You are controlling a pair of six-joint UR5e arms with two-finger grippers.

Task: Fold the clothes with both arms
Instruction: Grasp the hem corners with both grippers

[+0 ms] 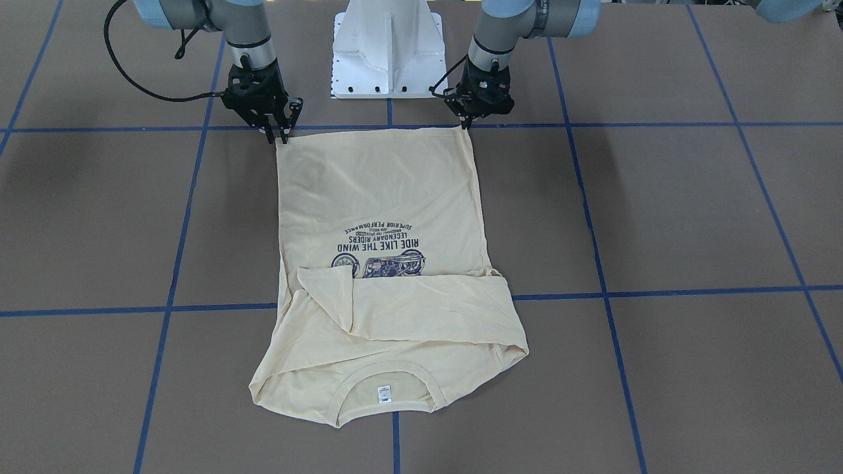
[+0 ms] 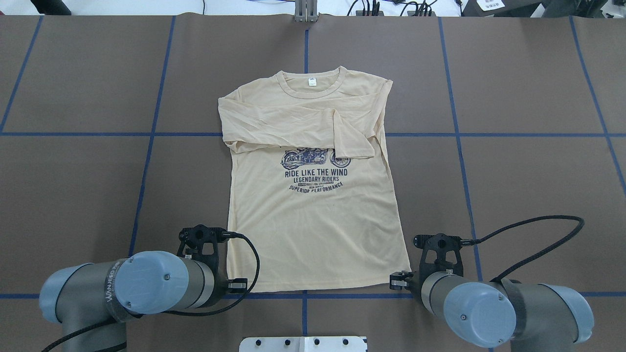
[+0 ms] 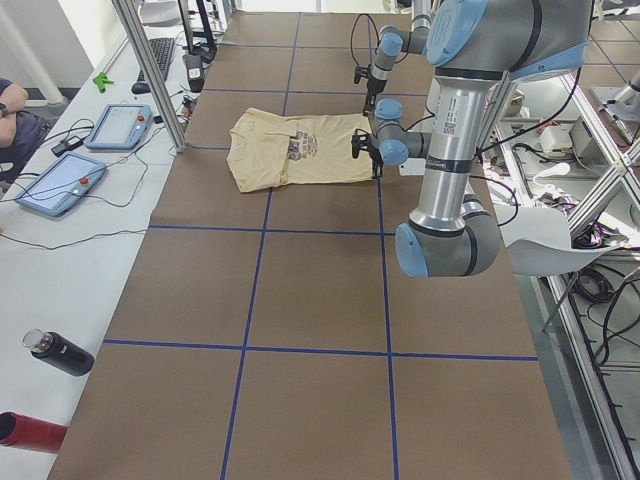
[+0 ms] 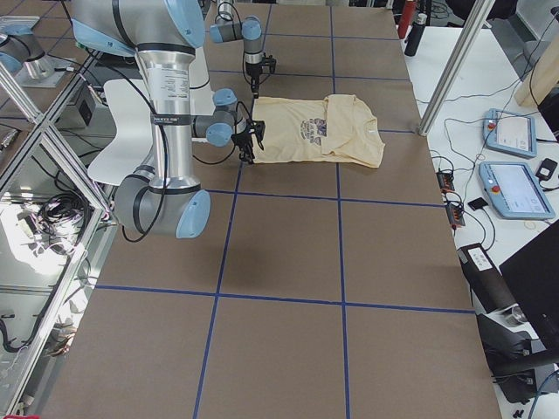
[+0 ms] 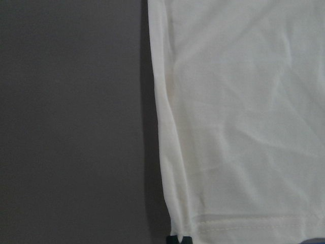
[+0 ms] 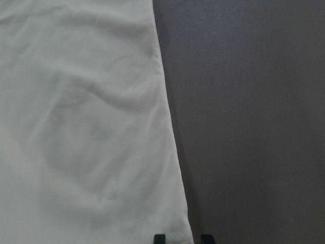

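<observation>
The cream long-sleeved shirt point(image 1: 382, 197) point(image 2: 313, 220) lies flat and print-up on the brown table, both sleeves folded across its chest and the collar on the far side from me. My left gripper point(image 1: 468, 124) point(image 2: 238, 282) is at the near hem corner on my left, its fingertips point(image 5: 181, 239) pressed together on the corner of the cloth point(image 5: 244, 127). My right gripper point(image 1: 277, 137) point(image 2: 398, 280) is at the other hem corner. Its fingertips point(image 6: 160, 238) stand a little apart, with the shirt's edge point(image 6: 86, 127) between them.
The white base pedestal point(image 1: 387, 52) stands just behind the hem, between the arms. Blue tape lines point(image 2: 151, 134) grid the table. Beside the table are tablets point(image 3: 60, 185), a black bottle point(image 3: 58, 352), a metal post point(image 3: 150, 75) and a person's arm point(image 3: 10, 100).
</observation>
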